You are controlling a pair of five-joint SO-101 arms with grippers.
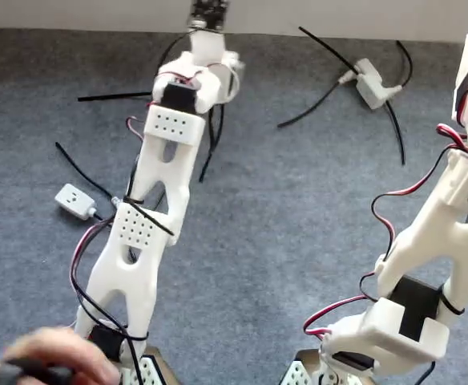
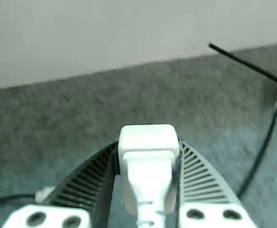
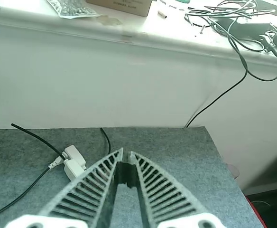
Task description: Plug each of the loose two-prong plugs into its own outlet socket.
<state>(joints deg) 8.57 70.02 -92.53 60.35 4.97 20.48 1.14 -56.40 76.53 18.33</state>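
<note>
My left gripper (image 2: 148,142) is shut on a white plug (image 2: 147,156); its prongs face away and are hidden. In the high view that gripper (image 1: 227,62) is at the far edge of the grey carpet. A loose white outlet socket (image 1: 74,200) with a black cord lies to the left of the left arm. At the back right lies a white plug and socket pair (image 1: 370,82), joined, with black cords; the same pair (image 3: 72,162) lies ahead of my right gripper (image 3: 126,156). The right gripper is shut with nothing in it, held above the carpet.
A person's hand (image 1: 54,361) holds a dark object at the base of the left arm. A white wall (image 2: 105,33) rises just past the carpet's far edge. Black cords (image 1: 106,96) trail over the carpet (image 1: 282,216) around the left arm.
</note>
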